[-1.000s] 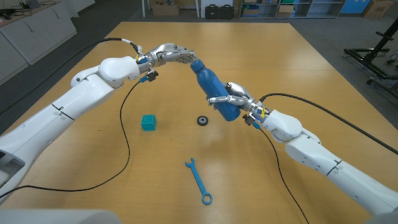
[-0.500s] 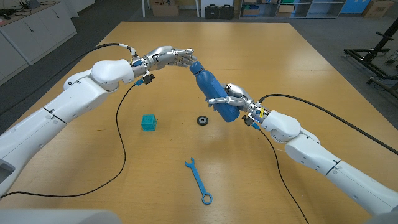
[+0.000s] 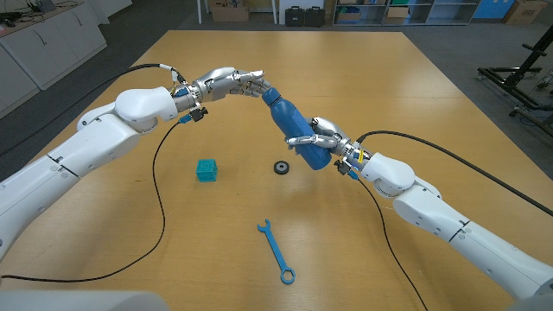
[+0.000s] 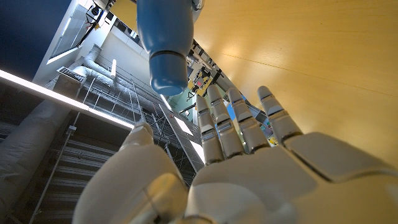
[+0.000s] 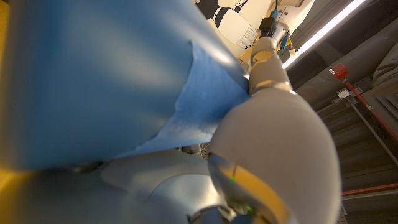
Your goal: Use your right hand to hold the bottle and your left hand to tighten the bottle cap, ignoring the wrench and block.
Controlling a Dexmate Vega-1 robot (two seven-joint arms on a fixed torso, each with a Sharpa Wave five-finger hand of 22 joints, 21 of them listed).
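Right hand (image 3: 321,136) is gripping the bottle (image 3: 298,131) above mid-table, its long axis tilting up-left toward the left hand (image 3: 232,82). Left hand is sitting just off the cap (image 4: 168,70), fingers spread, holding nothing.

Count: one of each loose item, two hands.

One blue bottle (image 3: 298,131), gripped round its lower body by the right hand's (image 3: 327,138) fingers; one cap (image 3: 269,92) at its top end, just off the left hand's (image 3: 226,84) fingertips (contact not clear). One teal block (image 3: 206,170), one blue wrench (image 3: 277,251), one small black ring (image 3: 281,168) (looks like a washer, too small to tell), all well apart from both sets of fingers on the one wooden table (image 3: 415,95).
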